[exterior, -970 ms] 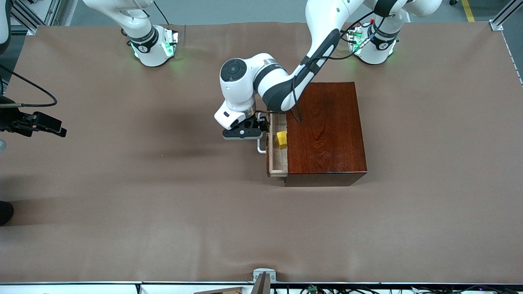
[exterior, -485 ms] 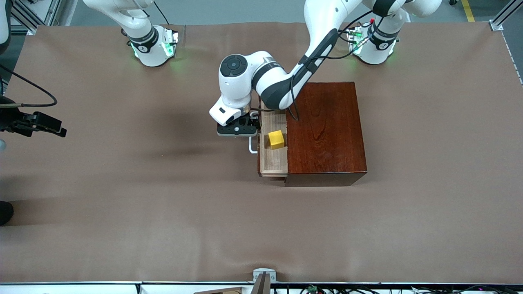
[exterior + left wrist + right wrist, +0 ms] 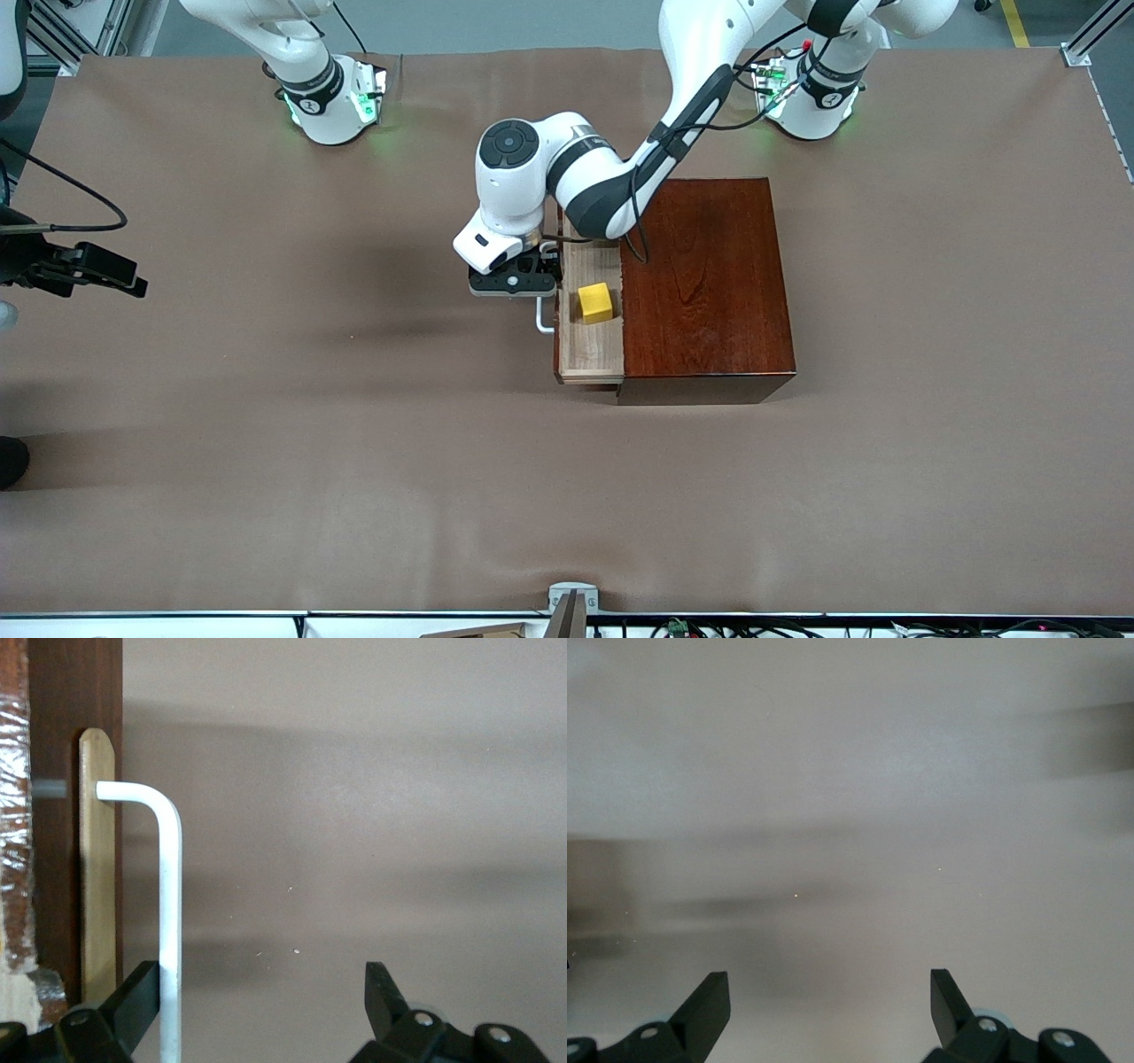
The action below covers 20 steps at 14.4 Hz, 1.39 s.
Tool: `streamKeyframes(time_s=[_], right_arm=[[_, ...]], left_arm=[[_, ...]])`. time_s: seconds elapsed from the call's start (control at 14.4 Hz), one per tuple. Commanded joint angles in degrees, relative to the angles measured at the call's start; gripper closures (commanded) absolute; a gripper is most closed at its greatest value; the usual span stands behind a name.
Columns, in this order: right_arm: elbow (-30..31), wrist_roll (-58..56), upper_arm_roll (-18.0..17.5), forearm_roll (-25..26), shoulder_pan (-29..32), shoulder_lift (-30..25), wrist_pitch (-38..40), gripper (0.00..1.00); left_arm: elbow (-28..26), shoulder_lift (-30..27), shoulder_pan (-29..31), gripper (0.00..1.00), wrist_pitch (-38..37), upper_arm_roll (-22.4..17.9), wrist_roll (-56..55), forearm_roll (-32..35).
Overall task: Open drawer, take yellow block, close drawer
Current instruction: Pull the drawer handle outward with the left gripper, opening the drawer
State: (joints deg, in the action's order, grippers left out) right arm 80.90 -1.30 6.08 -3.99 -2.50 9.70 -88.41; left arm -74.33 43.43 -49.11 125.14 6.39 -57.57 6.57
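In the pulled-out drawer (image 3: 589,341) I see the yellow block (image 3: 596,302) sitting loose, small and rigid, probably light: I'd pinch its flat sides from above. Just beside it, my left gripper (image 3: 515,283) sits at the white handle (image 3: 168,904), fingers (image 3: 133,997) apart. Over bare worktop (image 3: 266,443) the right gripper (image 3: 828,1010) waits, fingers apart.

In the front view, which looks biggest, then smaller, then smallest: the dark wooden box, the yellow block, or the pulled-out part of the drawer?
1. Dark wooden box
2. Pulled-out part of the drawer
3. Yellow block, lying inside the drawer
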Motion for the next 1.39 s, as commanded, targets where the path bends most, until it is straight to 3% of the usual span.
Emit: streamKeyframes(time_s=[0.0,0.28,0.9,1.32], right_arm=[[-0.13,0.77,-0.28,0.30,0.31,0.05,0.08,0.00],[-0.39,0.77,-0.28,0.39,0.48,0.05,0.25,0.00],[-0.30,0.16,-0.28,0.30,0.83,0.05,0.60,0.00],[-0.13,-0.02,-0.72,-0.49,0.05,0.23,0.78,0.00]], left_arm=[[1.73,2.53,-0.46,0.00,4.40,1.61,0.53,-1.56],[1.73,2.63,-0.38,0.00,5.54,3.63,2.82,-1.65],[2.08,3.24,0.06,0.00,11.88,3.55,2.82,-9.64],[2.17,2.63,1.29,0.00,12.58,3.63,2.64,-10.53]])
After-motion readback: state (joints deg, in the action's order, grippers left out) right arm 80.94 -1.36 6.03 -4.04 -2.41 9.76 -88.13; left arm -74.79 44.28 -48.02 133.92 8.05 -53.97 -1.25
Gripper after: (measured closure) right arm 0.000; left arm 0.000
